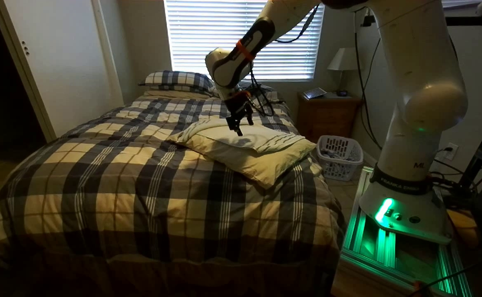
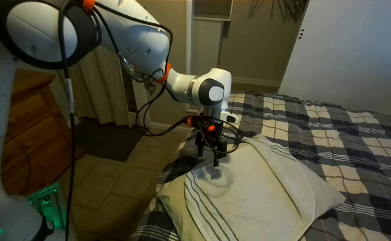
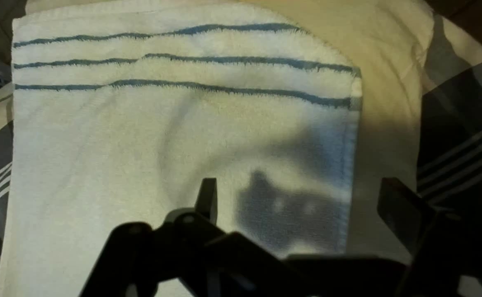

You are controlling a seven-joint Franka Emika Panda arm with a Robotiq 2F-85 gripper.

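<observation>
On the right side of the plaid bed [image 1: 121,177] in an exterior view, a striped towel [image 1: 267,139] lies over a pillow [image 1: 259,168], and my hand [image 3: 300,194], spread wide above the towel, should probably descend straight, catching hem [image 3: 350,156] without pillow.

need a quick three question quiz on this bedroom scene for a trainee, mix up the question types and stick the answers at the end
1. True or false: the gripper is open.

2. Multiple choice: what lies directly under the towel?
a) the laundry basket
b) the pillow
c) the bedside lamp

3. Count: how many blue stripes cross the towel in the wrist view?

Key
1. True; its fingers stand well apart.
2. b; the pillow shows out from under the towel in both exterior views.
3. Three.
</observation>
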